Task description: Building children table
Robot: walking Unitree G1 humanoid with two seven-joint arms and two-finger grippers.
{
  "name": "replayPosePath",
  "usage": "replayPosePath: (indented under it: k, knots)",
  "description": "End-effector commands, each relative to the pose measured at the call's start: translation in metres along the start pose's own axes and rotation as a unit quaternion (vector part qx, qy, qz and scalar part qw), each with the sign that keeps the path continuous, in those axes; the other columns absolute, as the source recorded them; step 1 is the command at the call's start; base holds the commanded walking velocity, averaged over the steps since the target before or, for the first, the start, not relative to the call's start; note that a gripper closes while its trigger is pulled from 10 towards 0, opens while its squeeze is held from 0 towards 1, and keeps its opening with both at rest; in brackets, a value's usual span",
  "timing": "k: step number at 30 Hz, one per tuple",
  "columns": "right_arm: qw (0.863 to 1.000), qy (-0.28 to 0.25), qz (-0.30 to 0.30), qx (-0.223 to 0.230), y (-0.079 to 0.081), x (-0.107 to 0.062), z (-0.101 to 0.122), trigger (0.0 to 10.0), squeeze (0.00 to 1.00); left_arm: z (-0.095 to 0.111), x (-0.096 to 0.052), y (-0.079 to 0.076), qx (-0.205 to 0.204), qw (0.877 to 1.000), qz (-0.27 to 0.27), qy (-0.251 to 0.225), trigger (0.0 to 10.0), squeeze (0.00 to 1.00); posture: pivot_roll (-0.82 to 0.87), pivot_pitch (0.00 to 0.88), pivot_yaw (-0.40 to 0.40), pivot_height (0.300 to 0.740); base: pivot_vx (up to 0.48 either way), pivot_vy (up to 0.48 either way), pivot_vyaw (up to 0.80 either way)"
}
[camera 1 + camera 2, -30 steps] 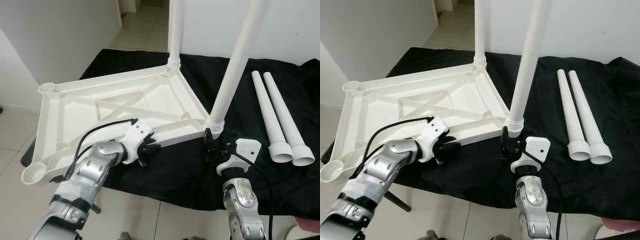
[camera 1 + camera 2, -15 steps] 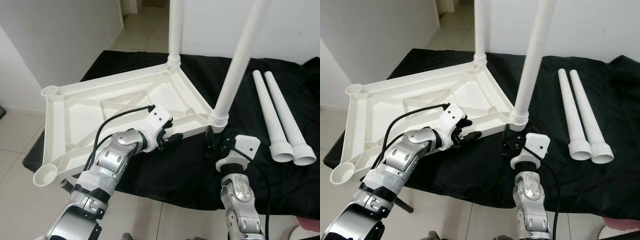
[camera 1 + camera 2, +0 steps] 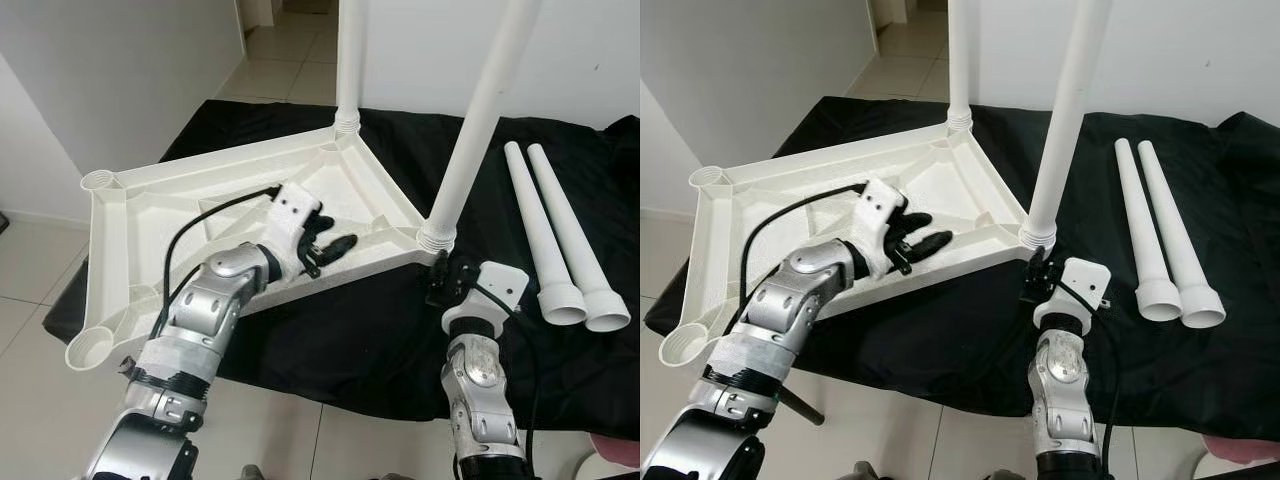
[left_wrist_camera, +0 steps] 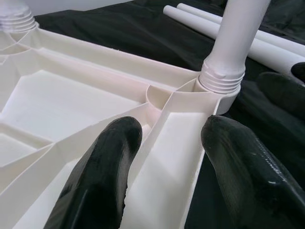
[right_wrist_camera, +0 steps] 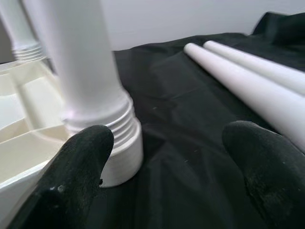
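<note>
Left eye view: I have the white plastic tabletop [image 3: 200,230] upside down on the black-draped worktop [image 3: 560,390], its left part overhanging the edge above the tiled floor [image 3: 30,260]. Two legs are already screwed in and stand upright: the far leg [image 3: 350,60] and the near leg [image 3: 480,120]. Two loose legs [image 3: 560,240] lie side by side on the cloth to the right, well apart from the tabletop. Two corner sockets [image 3: 85,352] on the left side are still empty, so I judge the build about half done.

My left hand [image 3: 325,245] is spread open over the ribbed underside near the front rim; in the left wrist view its fingers [image 4: 102,181] straddle a rib, gripping nothing. My right hand [image 3: 447,283] is open too, just beside the threaded collar [image 5: 114,129] of the near leg, one finger close by it, not clamped.

Next move, as I see it: fetch a loose leg and thread it into an empty socket, keeping the tabletop steady.

Materials: smooth, glossy, rigid moulded plastic, with cross-braced ribs and shallow pockets; the legs are tapered tubes with flared ends; the cloth is soft, matte and wrinkled.
</note>
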State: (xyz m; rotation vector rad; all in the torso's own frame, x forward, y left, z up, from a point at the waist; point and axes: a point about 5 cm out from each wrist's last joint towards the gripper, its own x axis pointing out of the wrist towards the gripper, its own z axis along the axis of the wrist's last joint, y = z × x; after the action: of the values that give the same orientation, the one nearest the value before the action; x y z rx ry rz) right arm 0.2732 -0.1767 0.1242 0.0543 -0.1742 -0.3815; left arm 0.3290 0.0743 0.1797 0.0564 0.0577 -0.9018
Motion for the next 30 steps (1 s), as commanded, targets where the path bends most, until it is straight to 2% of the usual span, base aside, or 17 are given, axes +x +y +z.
replayPosePath:
  k: [1,5,14,18,23,25,28,29,30]
  knots:
    - [0.999,0.014,-0.037,-0.009,-0.003,0.001,-0.005,10.0,0.00,-0.004,-0.003,0.008,-0.016,1.000,0.006,0.010,10.0,0.00,-0.04,0.015,0.015,0.740,0.000,0.000,0.00]
    - [0.997,0.024,-0.073,-0.015,-0.005,0.006,-0.009,10.0,0.00,-0.005,-0.006,0.016,-0.029,0.999,0.021,0.008,10.0,0.00,-0.04,0.012,0.010,0.740,0.000,0.000,0.00]
    - [0.995,0.037,-0.094,-0.008,-0.003,0.015,-0.012,10.0,0.00,-0.004,-0.008,0.019,-0.044,0.999,0.029,0.001,10.0,0.00,-0.04,0.015,0.006,0.740,0.000,0.000,0.00]
    - [0.993,0.040,-0.109,-0.005,0.000,0.033,-0.010,10.0,0.00,-0.003,-0.015,0.022,-0.056,0.997,0.051,-0.009,10.0,0.00,-0.01,0.021,0.007,0.740,0.000,0.000,0.00]
    - [0.993,0.041,-0.111,-0.005,0.003,0.039,-0.010,10.0,0.00,-0.001,-0.019,0.023,-0.060,0.996,0.063,-0.015,10.0,0.00,0.00,0.028,0.009,0.740,0.000,0.000,0.00]
    - [0.996,0.041,-0.085,-0.004,0.018,0.053,-0.007,10.0,0.00,0.002,-0.027,0.028,-0.060,0.994,0.085,-0.018,10.0,0.00,0.03,0.036,0.005,0.740,0.000,0.000,0.00]
    - [0.996,0.041,-0.074,-0.003,0.025,0.058,-0.004,10.0,0.00,0.003,-0.029,0.030,-0.062,0.993,0.093,-0.021,10.0,0.00,0.03,0.038,0.004,0.740,0.000,0.000,0.00]
    - [0.998,0.043,-0.055,0.004,0.036,0.066,-0.001,10.0,0.00,0.004,-0.032,0.031,-0.062,0.993,0.099,-0.022,10.0,0.00,0.04,0.041,0.003,0.740,0.000,0.000,0.00]
    - [0.998,0.043,-0.055,0.004,0.036,0.066,-0.001,10.0,0.00,0.004,-0.032,0.031,-0.062,0.993,0.099,-0.022,10.0,0.00,0.04,0.041,0.003,0.740,0.000,0.000,0.00]
